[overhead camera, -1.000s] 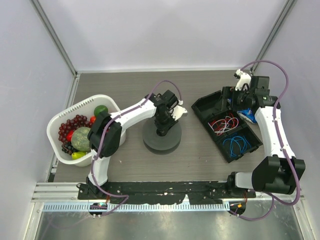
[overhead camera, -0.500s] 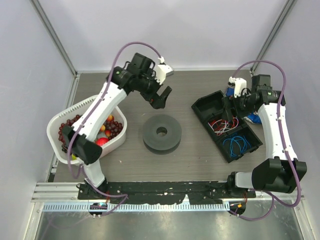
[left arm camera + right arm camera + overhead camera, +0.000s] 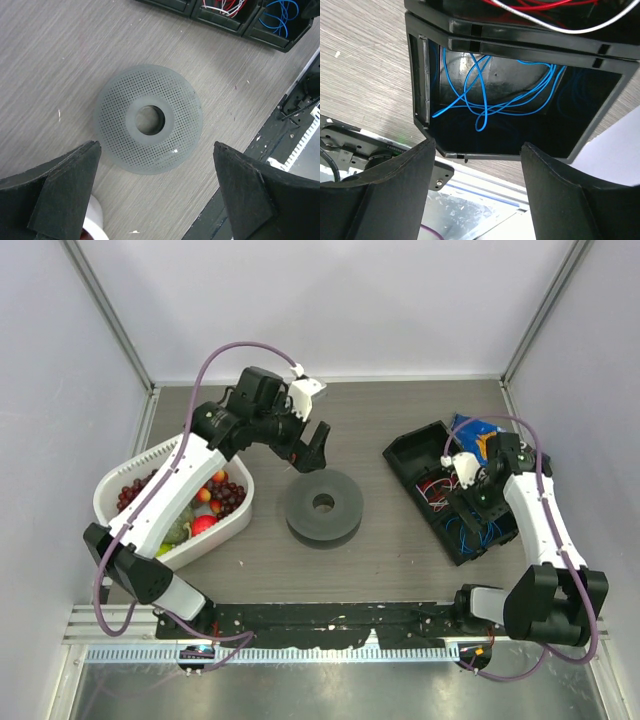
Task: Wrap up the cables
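Thin blue cables [image 3: 485, 102] lie tangled in the end compartment of a black box [image 3: 417, 80]; from above they show partly under my right arm [image 3: 462, 527]. My right gripper [image 3: 477, 145] hovers open just above that compartment [image 3: 468, 502], with nothing between its fingers. A grey perforated disc with a centre hole [image 3: 323, 505] lies mid-table, and it shows near the middle of the left wrist view [image 3: 170, 140]. My left gripper [image 3: 312, 445] hangs open above the disc's far side, holding nothing.
Red and white wires [image 3: 545, 7] fill the box's middle compartment. A white basket [image 3: 160, 452] of fruit stands at the left, under the left arm. A blue packet [image 3: 478, 430] lies behind the black box [image 3: 405, 455]. The black rail [image 3: 300, 100] runs along the near edge.
My left gripper lifted off the disc's centre, opened wide and swung back. My right gripper moved from the box's far end toward me, over the blue cables, its jaws narrowing slightly.
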